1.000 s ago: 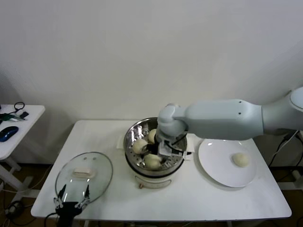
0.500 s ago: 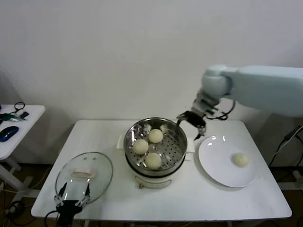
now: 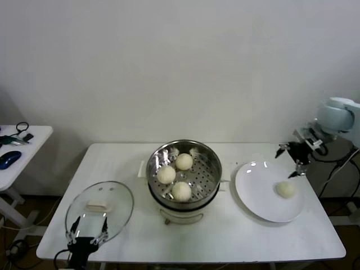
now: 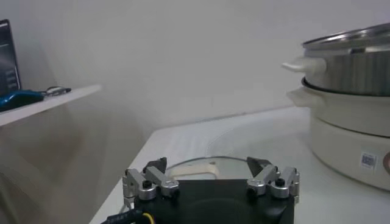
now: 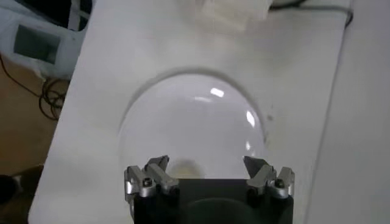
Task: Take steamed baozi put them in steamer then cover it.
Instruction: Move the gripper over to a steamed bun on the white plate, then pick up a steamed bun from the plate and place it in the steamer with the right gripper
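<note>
While the right gripper (image 3: 293,160) hangs with jaws apart and empty above the white plate (image 3: 256,197), the last baozi (image 3: 286,189) waits there. Three baozi (image 3: 181,191) already sit in the steamer (image 3: 211,163). The left gripper (image 3: 85,232), also spread and empty, idles by the glass lid (image 3: 115,194) lying on the table (image 3: 225,236). One bun and the covering remain.

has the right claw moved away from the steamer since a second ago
Yes. The right claw, open and empty, has swung from inside the steamer toward the robot's right and now hangs above the plate, near the last baozi.
</note>
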`<state>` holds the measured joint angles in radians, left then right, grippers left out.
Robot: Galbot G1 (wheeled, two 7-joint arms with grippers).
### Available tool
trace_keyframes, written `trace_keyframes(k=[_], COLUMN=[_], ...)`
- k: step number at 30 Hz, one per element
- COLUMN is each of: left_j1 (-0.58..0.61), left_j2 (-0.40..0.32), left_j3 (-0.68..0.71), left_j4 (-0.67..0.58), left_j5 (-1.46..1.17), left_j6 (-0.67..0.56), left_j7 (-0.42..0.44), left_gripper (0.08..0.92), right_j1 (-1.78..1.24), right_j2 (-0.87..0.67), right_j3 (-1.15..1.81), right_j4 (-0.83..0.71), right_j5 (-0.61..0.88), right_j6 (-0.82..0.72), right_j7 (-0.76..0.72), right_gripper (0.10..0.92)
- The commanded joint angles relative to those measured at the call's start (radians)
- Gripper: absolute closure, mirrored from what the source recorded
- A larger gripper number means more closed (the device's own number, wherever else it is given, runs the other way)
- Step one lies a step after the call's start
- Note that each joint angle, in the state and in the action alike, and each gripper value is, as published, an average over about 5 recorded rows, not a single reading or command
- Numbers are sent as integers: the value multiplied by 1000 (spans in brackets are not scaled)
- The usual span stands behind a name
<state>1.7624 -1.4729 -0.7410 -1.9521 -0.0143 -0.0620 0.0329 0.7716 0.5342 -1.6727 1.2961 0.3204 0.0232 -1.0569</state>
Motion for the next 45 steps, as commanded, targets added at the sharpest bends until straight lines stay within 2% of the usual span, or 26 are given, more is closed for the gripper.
trace_keyframes(k=[1, 9, 19, 28, 33, 38, 41, 45], left_j1=[-2, 9, 14, 14, 12, 12, 11, 8], left_j2=[0, -9, -18, -22, -20, -18, -17, -16], left_j3=[1, -4, -9, -8, -8, -7, -6, -2], left_j4=[0, 4, 10, 15, 18, 18, 18, 16], left_j5=[-1, 4, 5, 6, 7, 7, 7, 9], left_j6=[0, -3, -4, -4, -4, -6, -6, -4], left_j7=[0, -2, -2, -2, -2, -3, -3, -3], left_gripper=[177, 177, 177, 177, 177, 177, 177, 177], right_j1=[-448, -601, -664, -679, -664, -562, -367, -7], right_j2=[-68, 57, 135, 163, 142, 100, 71, 78], right_j3=[357, 507, 557, 597, 579, 511, 344, 43], right_j4=[-216, -364, -425, -475, -432, -344, -241, -82], right_j5=[-153, -213, -229, -232, -204, -159, -74, 116], right_j6=[-58, -28, -33, -26, -39, -73, -93, -144], right_j7=[28, 40, 51, 69, 57, 55, 48, 44], right_gripper=[203, 203, 209, 266, 342, 372, 379, 380])
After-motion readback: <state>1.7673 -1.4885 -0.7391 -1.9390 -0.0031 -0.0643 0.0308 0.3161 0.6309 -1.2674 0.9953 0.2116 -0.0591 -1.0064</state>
